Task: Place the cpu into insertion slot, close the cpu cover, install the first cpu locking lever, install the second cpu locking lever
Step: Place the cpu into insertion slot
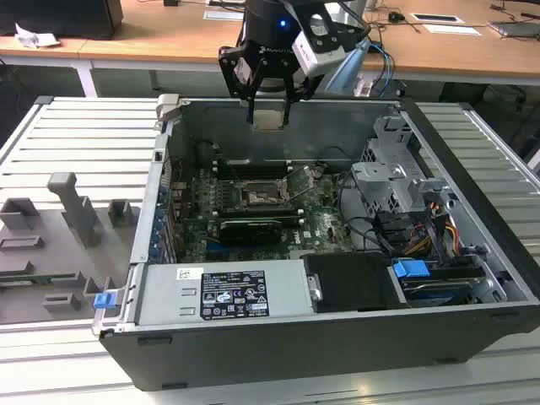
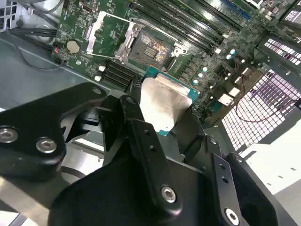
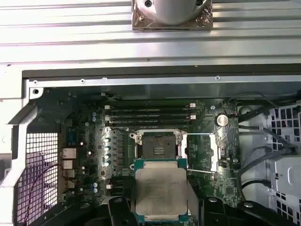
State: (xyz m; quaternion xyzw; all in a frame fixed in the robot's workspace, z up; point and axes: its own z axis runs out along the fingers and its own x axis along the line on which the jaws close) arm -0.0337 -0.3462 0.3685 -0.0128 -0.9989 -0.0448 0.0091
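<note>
cpu (image 2: 164, 103): part hidden behind fingers (image 2: 143, 141) | arm (image 1: 272, 15): cut off at exterior view's top

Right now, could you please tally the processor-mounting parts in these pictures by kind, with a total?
Pale beige-silver flat square cpu, held by the black gripper: 1
Dark square insertion slot with grey metal rim, empty: 1
Thin silvery hinged cpu cover, open: 1
Total: 3
</note>
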